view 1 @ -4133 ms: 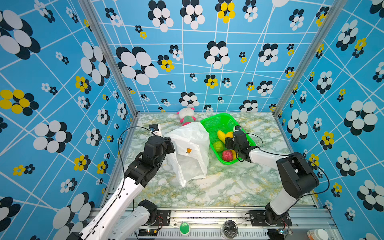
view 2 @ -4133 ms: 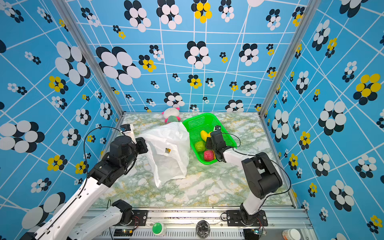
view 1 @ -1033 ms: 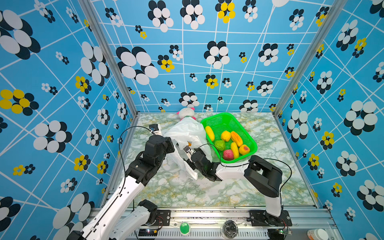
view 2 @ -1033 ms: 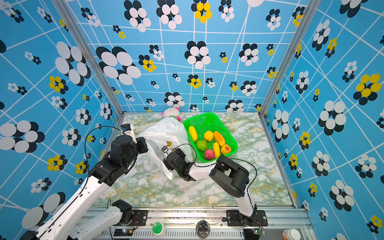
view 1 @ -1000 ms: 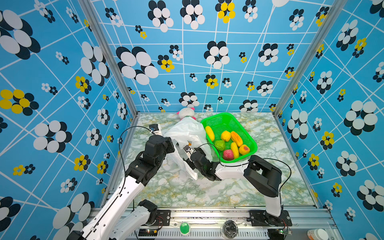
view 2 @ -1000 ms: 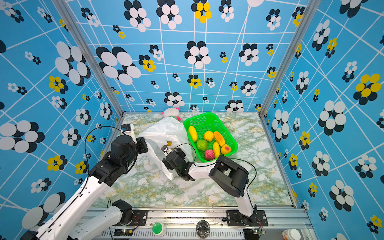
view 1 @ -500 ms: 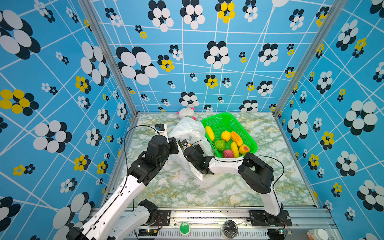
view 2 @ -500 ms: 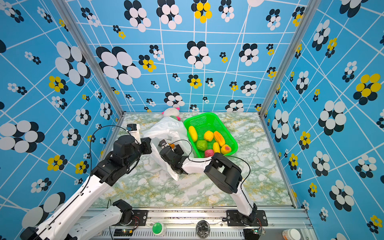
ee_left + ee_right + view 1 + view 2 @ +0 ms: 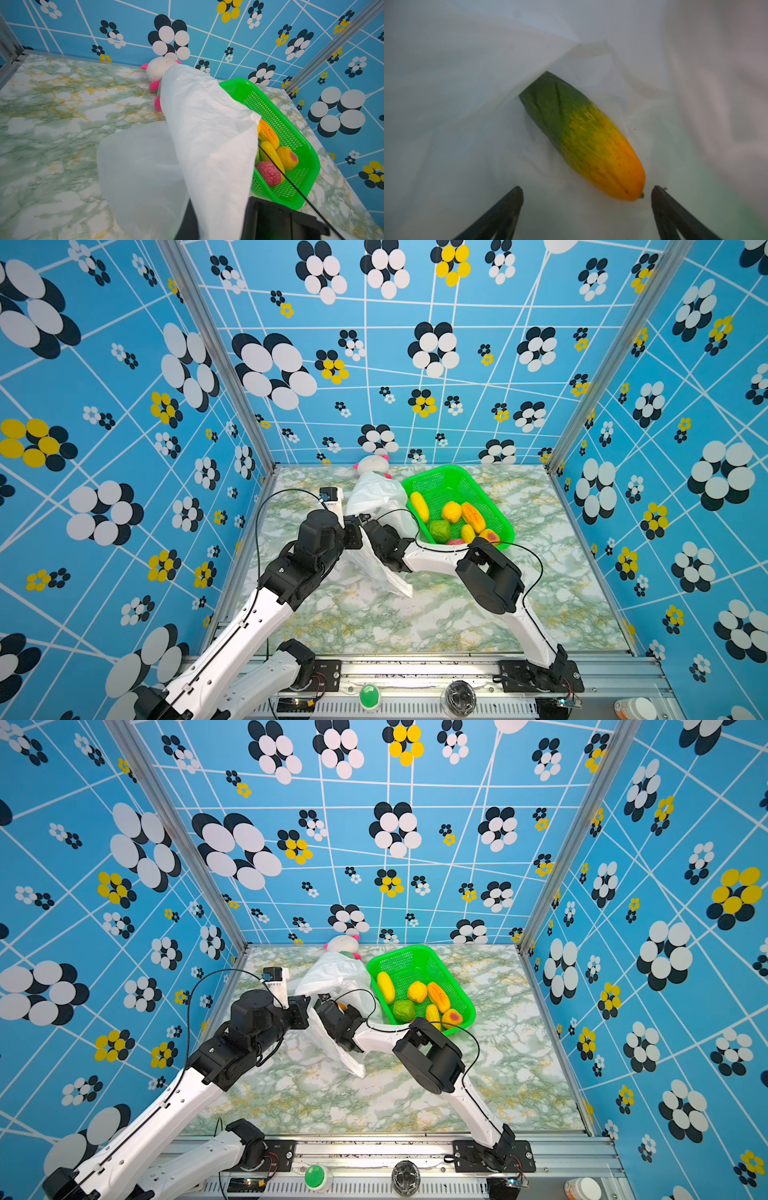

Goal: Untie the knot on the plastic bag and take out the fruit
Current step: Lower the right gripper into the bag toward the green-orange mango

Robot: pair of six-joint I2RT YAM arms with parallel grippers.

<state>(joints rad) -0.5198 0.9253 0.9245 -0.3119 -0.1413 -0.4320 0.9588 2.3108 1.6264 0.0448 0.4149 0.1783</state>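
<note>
The plastic bag (image 9: 376, 495) (image 9: 334, 973) lies crumpled left of the basket, its mouth lifted. My left gripper (image 9: 355, 527) (image 9: 306, 1011) is shut on the bag's edge, and the film (image 9: 207, 135) drapes over its jaws in the left wrist view. My right gripper (image 9: 586, 192) is open inside the bag, its black wrist (image 9: 386, 543) poking out of the mouth. One green-to-orange oval fruit (image 9: 583, 141) lies on the film just ahead of the fingertips (image 9: 658, 193), its orange end near one of them. Several more fruit (image 9: 453, 514) (image 9: 415, 992) sit in the basket. The knot is out of view.
The green mesh basket (image 9: 457, 467) (image 9: 415, 947) (image 9: 239, 80) stands at the back right, touching the bag. A white, pink and green plush doll (image 9: 372, 464) (image 9: 158, 68) lies against the back wall behind the bag. A black cable (image 9: 291, 180) crosses the basket.
The right gripper has left the basket, crossed leftwards and pushed into the bag's mouth. Over the last second the left gripper has carried the bag's edge slightly to the right.
</note>
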